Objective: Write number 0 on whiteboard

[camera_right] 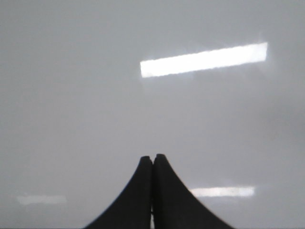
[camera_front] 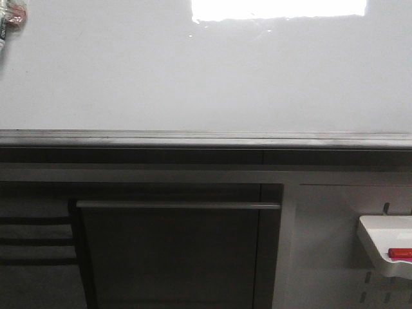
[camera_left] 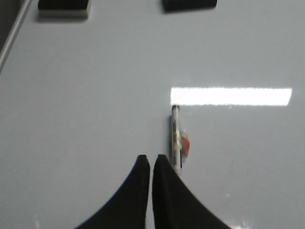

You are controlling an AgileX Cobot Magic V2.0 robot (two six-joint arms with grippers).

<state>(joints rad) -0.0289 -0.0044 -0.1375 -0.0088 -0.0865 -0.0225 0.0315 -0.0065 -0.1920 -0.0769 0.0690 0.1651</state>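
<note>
Front view is showing the whiteboard filling the whole upper half of the frame, glossy pale grey, with a bright rectangular light reflection sitting at the top centre-right. No drawn 0 is showing on the board in any of the three views, so the surface is reading as plain. Along the board's lower edge the grey metal ledge is running straight across from the left edge to the right edge. Below that a dark cabinet panel with a horizontal bar handle is taking up the lower left and centre, and a small white tray holding a red marker is poking in at the lower right. A marker is peeking in at the far upper left corner against the board. Left wrist view is looking at glossy board, with the left gripper at bottom centre, its dark fingers sitting nearly together with only a thin slit between them, gripping nothing; that same marker is lying just beside the tips, and two dark blocks are sitting along the top edge. Right wrist view is showing the right gripper with fingers pressed together, empty, facing open grey board with light streaks.
</note>
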